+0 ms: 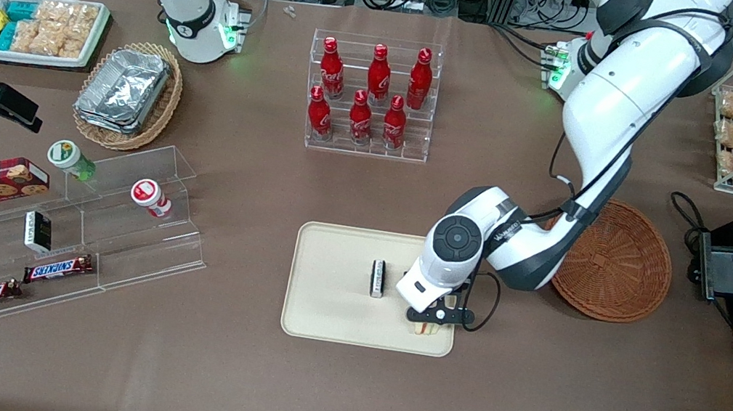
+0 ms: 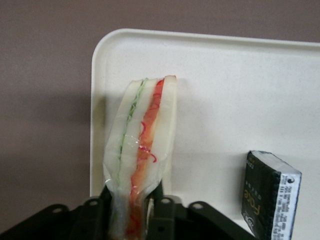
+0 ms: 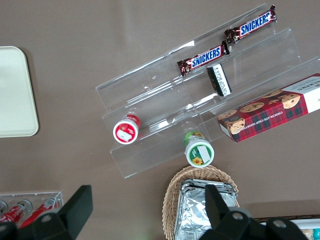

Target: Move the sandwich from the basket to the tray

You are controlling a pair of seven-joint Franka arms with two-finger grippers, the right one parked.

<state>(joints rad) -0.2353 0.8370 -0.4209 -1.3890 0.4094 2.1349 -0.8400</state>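
Sandwich [image 2: 142, 145] sits clamped in your gripper [image 1: 430, 322], low over the tray [image 1: 327, 317] corner. Basket [image 1: 618, 264] is empty; only release remains.

Gripper [image 1: 430, 324] over tray [image 1: 327, 317] corner — black packet [image 1: 378, 279] beside.

Cream tray [image 1: 335, 267] — red-green-striped white sandwich [image 2: 142, 145]
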